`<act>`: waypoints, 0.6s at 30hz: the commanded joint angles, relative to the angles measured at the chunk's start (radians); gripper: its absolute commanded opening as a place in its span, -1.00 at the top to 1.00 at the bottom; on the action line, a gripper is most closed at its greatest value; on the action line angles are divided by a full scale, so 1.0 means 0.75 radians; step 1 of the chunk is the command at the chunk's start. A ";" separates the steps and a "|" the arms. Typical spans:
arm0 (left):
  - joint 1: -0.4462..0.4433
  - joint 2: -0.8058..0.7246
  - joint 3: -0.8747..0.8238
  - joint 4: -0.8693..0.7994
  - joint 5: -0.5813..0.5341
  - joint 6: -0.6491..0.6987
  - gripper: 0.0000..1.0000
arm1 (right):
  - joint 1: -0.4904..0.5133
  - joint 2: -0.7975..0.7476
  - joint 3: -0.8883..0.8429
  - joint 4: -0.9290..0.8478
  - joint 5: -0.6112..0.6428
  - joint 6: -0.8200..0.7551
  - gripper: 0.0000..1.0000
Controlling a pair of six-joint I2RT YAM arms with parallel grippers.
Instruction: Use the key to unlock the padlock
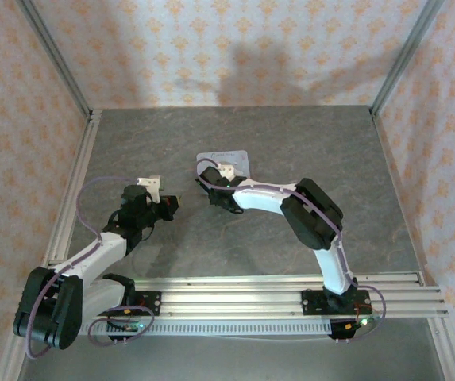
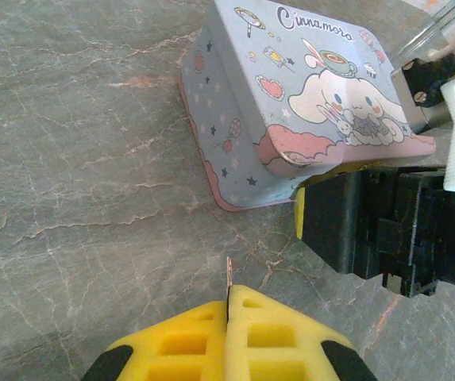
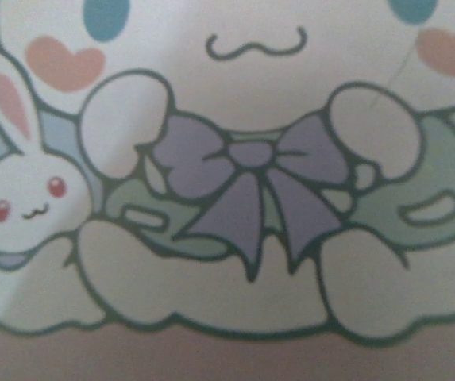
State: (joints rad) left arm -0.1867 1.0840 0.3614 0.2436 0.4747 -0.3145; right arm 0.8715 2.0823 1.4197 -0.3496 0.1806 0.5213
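Well, from where I stand the left arm's fingers (image 2: 187, 341) are pressed fully together, and the key (image 2: 229, 275) is pinched in the seam between the 2 yellow pads. Just its thin, pale brassy tip pokes out past them, standing on edge above the tabletop (image 2: 76, 159). The tip points toward the near edge of the tin box (image 2: 291, 103), with a strip of bare grey marbled surface between them.

The tin box lies flat with its lid up. It is pastel blue and pink, with a white cartoon dog, a little rabbit and curly lettering printed on the lid.

The right arm's fingers (image 2: 330, 218) crowd in from the right as a black block with a yellow pad facing the tin's near corner. They are touching it or very nearly so. They stand partly open, but I cannot tell whether they have hold of anything. That black bulk sits just to the right of the key's line and covers the tin's right end. The right wrist camera is so close to the lid that the printed bow and rabbit look soft.

From above, both arms reach inward toward the middle of the tabletop, the right one bent over the tin. A purple cable (image 1: 92, 186) loops off the left arm. Aluminium rails (image 1: 251, 290) run along the near edge, and patterned walls (image 1: 211, 48) close off the other 3 sides.
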 commanded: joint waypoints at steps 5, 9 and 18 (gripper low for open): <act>0.010 -0.036 -0.028 0.035 0.022 0.028 1.00 | -0.023 0.032 0.032 0.018 0.062 -0.027 0.43; 0.010 -0.055 -0.038 0.058 0.055 0.037 1.00 | -0.032 0.015 0.051 0.004 0.046 -0.035 0.74; 0.007 -0.076 -0.039 0.124 0.161 0.044 1.00 | -0.051 -0.130 0.136 -0.222 -0.141 -0.094 1.00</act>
State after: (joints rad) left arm -0.1867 1.0264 0.3302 0.2855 0.5442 -0.3107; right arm 0.8436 2.0796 1.4708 -0.4255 0.1272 0.4744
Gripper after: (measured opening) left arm 0.048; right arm 0.108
